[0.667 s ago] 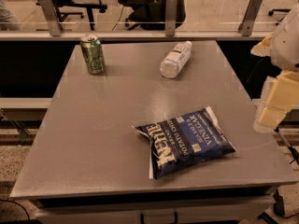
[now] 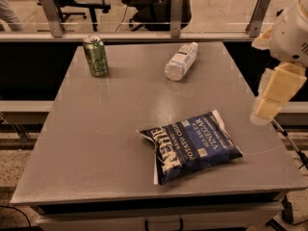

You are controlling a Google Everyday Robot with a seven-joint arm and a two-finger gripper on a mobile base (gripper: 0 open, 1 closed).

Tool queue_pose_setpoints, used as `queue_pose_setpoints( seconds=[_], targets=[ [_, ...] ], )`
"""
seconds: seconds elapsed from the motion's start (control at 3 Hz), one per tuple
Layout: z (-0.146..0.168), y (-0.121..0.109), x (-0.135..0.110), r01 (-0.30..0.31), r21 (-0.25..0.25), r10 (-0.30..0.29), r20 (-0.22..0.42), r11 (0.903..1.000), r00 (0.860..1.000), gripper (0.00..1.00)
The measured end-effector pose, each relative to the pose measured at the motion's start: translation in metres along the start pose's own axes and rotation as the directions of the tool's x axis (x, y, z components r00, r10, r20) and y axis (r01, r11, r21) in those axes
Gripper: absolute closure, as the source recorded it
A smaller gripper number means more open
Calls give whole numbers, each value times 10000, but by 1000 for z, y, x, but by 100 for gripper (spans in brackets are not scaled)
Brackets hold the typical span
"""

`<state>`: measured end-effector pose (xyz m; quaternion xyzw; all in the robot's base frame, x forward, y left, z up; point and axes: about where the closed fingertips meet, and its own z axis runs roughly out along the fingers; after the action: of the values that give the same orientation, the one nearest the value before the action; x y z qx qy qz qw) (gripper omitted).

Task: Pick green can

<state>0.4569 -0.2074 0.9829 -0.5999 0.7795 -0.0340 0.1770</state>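
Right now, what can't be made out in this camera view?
End effector, right of the table: arm above it cut off by the frame's right edge.
Green can, far left corner: side markings too small to read.
Water bottle: label text too small to read.

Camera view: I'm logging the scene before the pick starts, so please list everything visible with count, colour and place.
green can: one, olive green with a silver top, upright near the table's far left corner.
water bottle: one, clear plastic with a pale label, lying on its side at the far centre-right.
chip bag: one, dark blue with white lettering, lying flat at the near centre-right.
table: one, grey, mid-frame.
posts: three, metal, along the barrier behind the table.
office chairs: at least two, dark, beyond the barrier.
arm: one, white, upper right.
pincer: one, cream, over the table's right edge, far from the green can.
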Motion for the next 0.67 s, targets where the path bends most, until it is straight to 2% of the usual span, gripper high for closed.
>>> queue_pose_setpoints(
  seconds=[0.33,0.67],
  targets=[
    [10,-23,-22,-34,171,28,377,9998,9993,0],
    [38,-49,-48,-302,102,292,909,9995,9954,0]
  ],
)
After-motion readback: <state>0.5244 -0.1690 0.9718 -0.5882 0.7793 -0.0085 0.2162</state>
